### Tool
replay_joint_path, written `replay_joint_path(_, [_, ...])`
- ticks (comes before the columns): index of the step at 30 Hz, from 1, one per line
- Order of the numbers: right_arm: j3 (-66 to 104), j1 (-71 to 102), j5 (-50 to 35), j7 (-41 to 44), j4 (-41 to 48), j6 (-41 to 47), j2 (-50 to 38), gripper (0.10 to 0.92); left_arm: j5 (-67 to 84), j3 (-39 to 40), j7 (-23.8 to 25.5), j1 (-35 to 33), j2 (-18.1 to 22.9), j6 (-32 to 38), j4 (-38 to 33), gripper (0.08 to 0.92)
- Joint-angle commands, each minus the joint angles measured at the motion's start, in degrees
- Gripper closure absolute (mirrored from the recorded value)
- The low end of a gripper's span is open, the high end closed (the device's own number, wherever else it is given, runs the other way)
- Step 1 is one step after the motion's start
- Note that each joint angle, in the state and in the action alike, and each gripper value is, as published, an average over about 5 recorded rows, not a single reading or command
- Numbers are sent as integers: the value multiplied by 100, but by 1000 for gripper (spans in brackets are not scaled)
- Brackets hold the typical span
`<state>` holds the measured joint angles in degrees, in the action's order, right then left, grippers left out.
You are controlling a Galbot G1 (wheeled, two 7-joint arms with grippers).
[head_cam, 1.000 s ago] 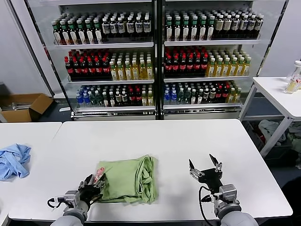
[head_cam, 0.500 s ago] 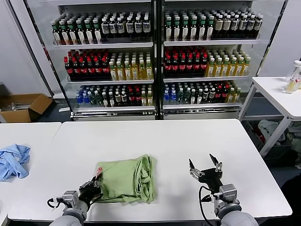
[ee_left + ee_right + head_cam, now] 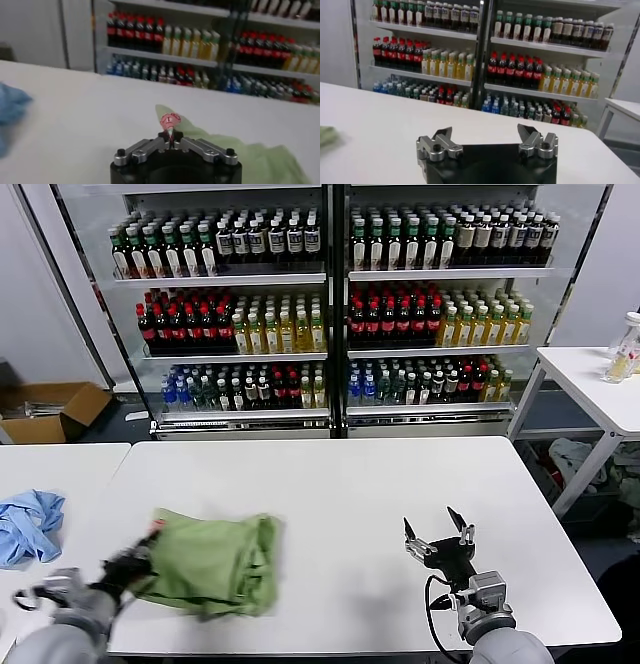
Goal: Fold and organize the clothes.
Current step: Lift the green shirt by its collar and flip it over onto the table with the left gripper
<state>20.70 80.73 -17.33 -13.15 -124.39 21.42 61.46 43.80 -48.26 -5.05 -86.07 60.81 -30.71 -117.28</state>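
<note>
Your left gripper (image 3: 135, 562) was near the table's (image 3: 330, 484) front-left corner, its jaws closed tight on a corner of the folded green shirt (image 3: 210, 562); from the left wrist, you could see a bit of red-and-white print (image 3: 170, 120) pinched right at the fingertips. The shirt lay bunched on the front-left part of the table, close to the front edge, with its folded layers on the side toward the table's middle. Your right gripper (image 3: 437, 536) hovered over the front-right part of the table, well apart from the shirt, its 2 fingers spread wide and holding nothing. A blue garment (image 3: 28, 524) sat on the neighbouring table beyond the left edge.
</note>
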Motion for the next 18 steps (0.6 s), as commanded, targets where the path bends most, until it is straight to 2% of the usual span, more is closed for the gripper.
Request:
replay_joint_path(1, [7, -16, -5, -3, -28, 1, 9, 203, 2097, -1859, -39, -126, -1418, -254, -16, 907])
replay_joint_path(3, [7, -11, 0, -5, -37, 5, 31, 203, 2094, -1462, -161, -39, -1275, -252, -282, 907])
replay_joint_path(5, [12, 7, 12, -8, -47, 11, 53, 203, 1939, -851, -275, 73, -931, -250, -653, 907])
replay_joint_path(7, [27, 39, 27, -11, -62, 19, 65, 203, 1576, -90, -329, 152, -398, -248, -1056, 907])
replay_joint_path(11, [103, 113, 45, -17, -105, 40, 52, 203, 376, 1809, -340, 154, 931, -241, -1661, 907])
replay_joint_path(15, [142, 120, 49, -24, -135, 66, 31, 203, -410, 3243, -329, 301, 1850, -235, -1759, 907])
replay_joint_path(18, [136, 114, 55, -26, -150, 80, 27, 203, -772, 3796, -333, 551, 2348, -212, -1486, 907])
